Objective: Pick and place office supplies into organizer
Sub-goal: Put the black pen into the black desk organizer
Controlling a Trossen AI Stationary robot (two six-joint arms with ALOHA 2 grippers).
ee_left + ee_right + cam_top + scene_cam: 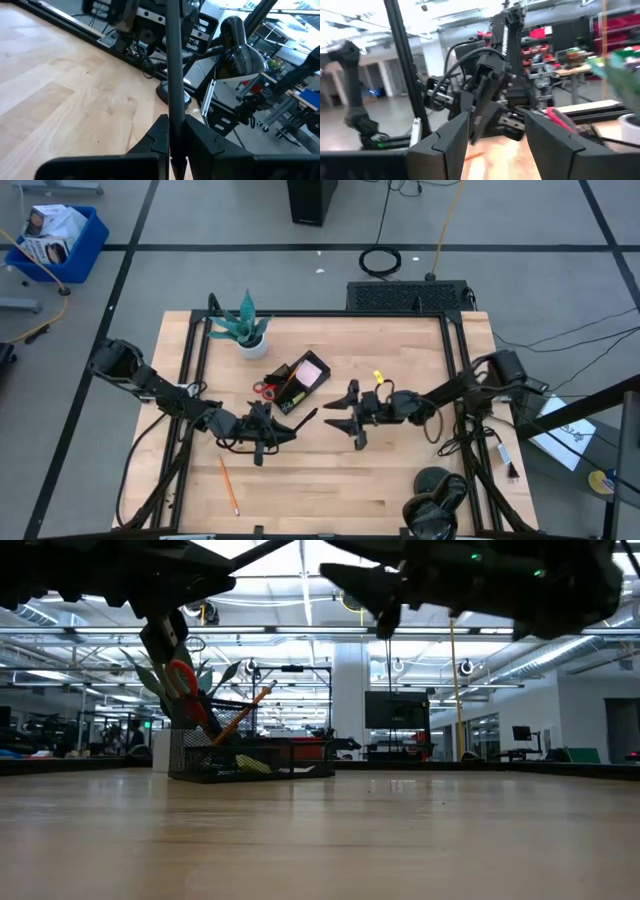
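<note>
The black organizer (290, 383) stands left of the table's middle, with a pink sticky-note pad (311, 369) and red-handled scissors (264, 388) in it. In the low view the scissors (182, 680) and an orange pencil (245, 708) stick up out of the organizer (250, 758). My left gripper (281, 431) hangs just near of it, shut on a slim black pen (303, 420). My right gripper (336, 414) faces it from the right, open; the left gripper shows between its fingers (451, 137). My left gripper pinches the black pen by one end (176, 142) between its two fingers. The fingers come level from the table's left. The pen's long free part (172, 60) sticks out beyond the fingertips toward my right gripper, and the pen is clear of the table.
A potted green plant (246, 332) stands at the far left, behind the organizer. One orange pencil (228, 485) lies on the table near the front left. A small yellow bit (378, 376) sits on my right gripper's cable loop. A black rounded device (438, 498) sits at the near right edge.
</note>
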